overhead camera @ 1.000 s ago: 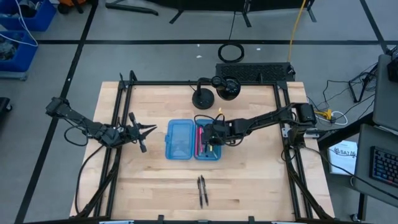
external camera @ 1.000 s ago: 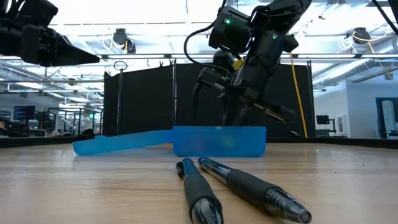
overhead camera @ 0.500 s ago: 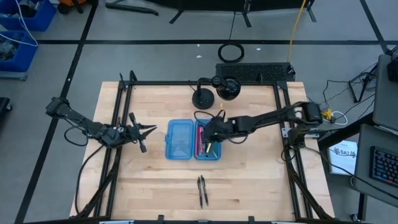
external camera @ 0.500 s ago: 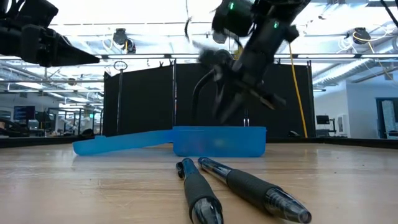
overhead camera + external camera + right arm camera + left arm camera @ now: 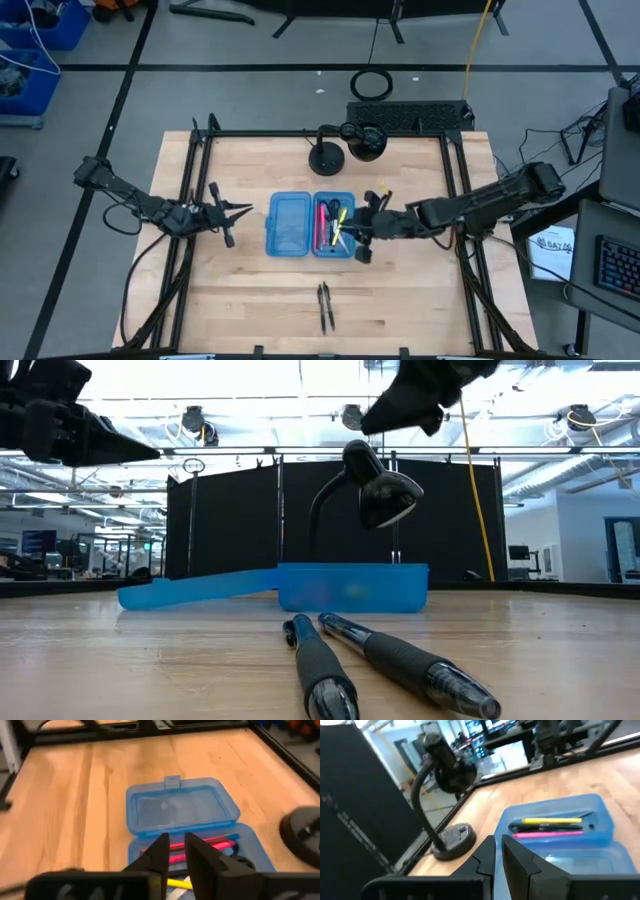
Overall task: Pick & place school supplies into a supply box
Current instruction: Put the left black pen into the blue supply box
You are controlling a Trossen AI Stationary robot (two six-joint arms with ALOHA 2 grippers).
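The supply box (image 5: 310,225) lies open at the table's middle, a translucent blue case with its lid half (image 5: 182,807) flat on the left. Its tray half (image 5: 335,227) holds a pink pen (image 5: 547,834), a yellow pen (image 5: 552,820), a red one and a dark item. Two dark pens (image 5: 324,306) lie side by side near the near edge (image 5: 400,660). My right gripper (image 5: 352,233) hovers just right of the tray, pointing at it, open by a narrow gap (image 5: 176,851). My left gripper (image 5: 245,210) waits shut, left of the lid (image 5: 498,852).
A black desk lamp stands behind the case, base (image 5: 326,157) and head (image 5: 366,143) near the far edge; it also shows in the low view (image 5: 378,495). A black frame runs round the table (image 5: 190,250). Bare wood lies between the case and the two pens.
My right gripper has risen well up from the tray, with only a little sideways movement, and still shows at the top of the low view. The thin yellow pen that slanted from its fingers now lies in the tray, free of them.
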